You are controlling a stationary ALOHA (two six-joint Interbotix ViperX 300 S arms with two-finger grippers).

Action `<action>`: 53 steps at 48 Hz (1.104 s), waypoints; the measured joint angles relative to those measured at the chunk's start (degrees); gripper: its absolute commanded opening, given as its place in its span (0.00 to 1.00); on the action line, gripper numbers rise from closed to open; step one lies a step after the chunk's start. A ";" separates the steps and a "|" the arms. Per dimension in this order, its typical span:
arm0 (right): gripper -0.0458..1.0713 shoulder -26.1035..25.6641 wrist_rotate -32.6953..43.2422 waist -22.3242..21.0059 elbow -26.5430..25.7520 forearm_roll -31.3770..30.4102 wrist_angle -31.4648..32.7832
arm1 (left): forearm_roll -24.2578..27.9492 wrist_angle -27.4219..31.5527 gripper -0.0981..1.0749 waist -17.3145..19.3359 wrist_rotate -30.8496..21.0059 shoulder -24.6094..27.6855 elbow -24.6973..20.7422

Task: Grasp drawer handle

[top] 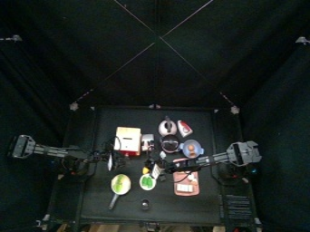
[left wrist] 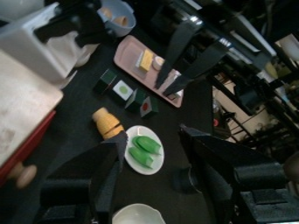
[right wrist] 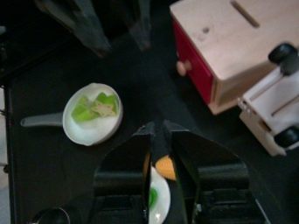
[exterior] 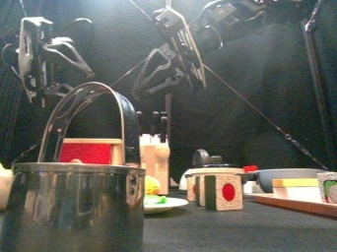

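The drawer [top: 127, 138] is a small tan box with a red front, standing at the table's left of middle. The front view shows the drawer [exterior: 93, 151] behind a big metal pot. In the right wrist view the drawer [right wrist: 239, 39] shows its tan top and red front, with a small round knob handle [right wrist: 184, 67] on that front. My right gripper [right wrist: 152, 133] hovers a short way off the handle, jaws partly open and empty. My left gripper [left wrist: 158, 164] stands wide open beside the drawer [left wrist: 24, 101], to the left of a plate of green pieces [left wrist: 145, 149].
A pinkish tray [top: 186, 184] lies at the front right, and a white pan and a white plate holding green pieces [top: 121, 184] sit at the front left. A metal pot [exterior: 79, 202] fills the near front view. A pale knife block, blocks [exterior: 218, 189] and a yellow-orange toy corn cob stand around the middle.
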 measured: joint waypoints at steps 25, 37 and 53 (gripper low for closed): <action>0.44 3.34 0.35 -7.12 -8.35 -4.57 -1.14 | -14.24 -1.67 0.83 0.26 0.09 0.97 7.29; 0.44 8.09 0.09 -11.34 -12.74 -3.52 -3.16 | -14.24 -3.52 0.83 0.62 0.26 4.31 7.29; 0.44 10.28 0.00 -11.78 -15.38 -1.58 -4.31 | -13.89 -3.69 0.83 1.93 0.09 4.57 7.29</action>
